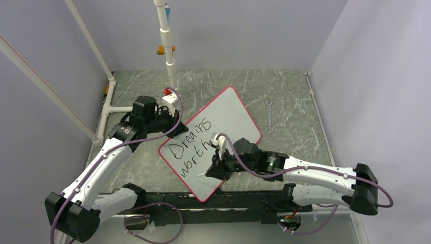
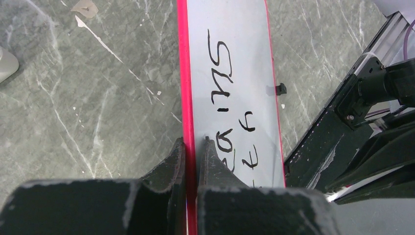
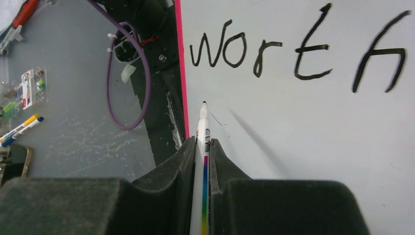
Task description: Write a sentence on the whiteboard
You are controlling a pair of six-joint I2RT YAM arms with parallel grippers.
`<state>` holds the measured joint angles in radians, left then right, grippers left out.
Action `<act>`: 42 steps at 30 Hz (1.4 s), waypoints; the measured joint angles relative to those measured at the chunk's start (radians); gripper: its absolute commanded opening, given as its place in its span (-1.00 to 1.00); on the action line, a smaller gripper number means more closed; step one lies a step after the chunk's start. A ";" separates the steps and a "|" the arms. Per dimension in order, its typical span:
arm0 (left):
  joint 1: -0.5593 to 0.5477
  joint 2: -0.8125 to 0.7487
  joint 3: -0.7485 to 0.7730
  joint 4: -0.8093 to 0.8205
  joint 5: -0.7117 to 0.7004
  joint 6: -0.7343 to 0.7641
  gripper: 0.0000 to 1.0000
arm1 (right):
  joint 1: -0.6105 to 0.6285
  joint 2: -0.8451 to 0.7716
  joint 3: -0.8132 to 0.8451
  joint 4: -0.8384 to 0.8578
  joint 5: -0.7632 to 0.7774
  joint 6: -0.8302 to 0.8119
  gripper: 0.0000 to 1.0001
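Red-rimmed whiteboard (image 1: 223, 109) lies at a slant on the grey marbled table (image 1: 300, 86), between the two arms, with one corner reaching the near edge. The sentence (image 1: 190, 145) in black lettering reads "Dreams" on one line and "worth" on the next. The left claw (image 2: 193, 147) is pressed together on the board's rim along its far left side, one finger on the writing face and the other outside the red edge. The right claw (image 3: 201, 144) pinches a white marker (image 3: 203, 125) with a rainbow stripe, its black tip pointing at bare board under "worth", just inside the rim; contact cannot be confirmed. A wrench (image 1: 269, 116) lies on the table to the right, apart from the board
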<state>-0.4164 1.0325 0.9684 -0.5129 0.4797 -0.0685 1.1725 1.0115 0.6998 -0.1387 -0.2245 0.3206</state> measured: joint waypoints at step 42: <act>0.000 0.000 0.000 0.000 -0.004 0.001 -1.00 | 0.043 0.120 0.021 0.003 0.107 -0.026 -1.00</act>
<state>-0.4168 1.0325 0.9688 -0.5129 0.4755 -0.0677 1.2156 1.1316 0.7204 -0.1352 -0.1177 0.2951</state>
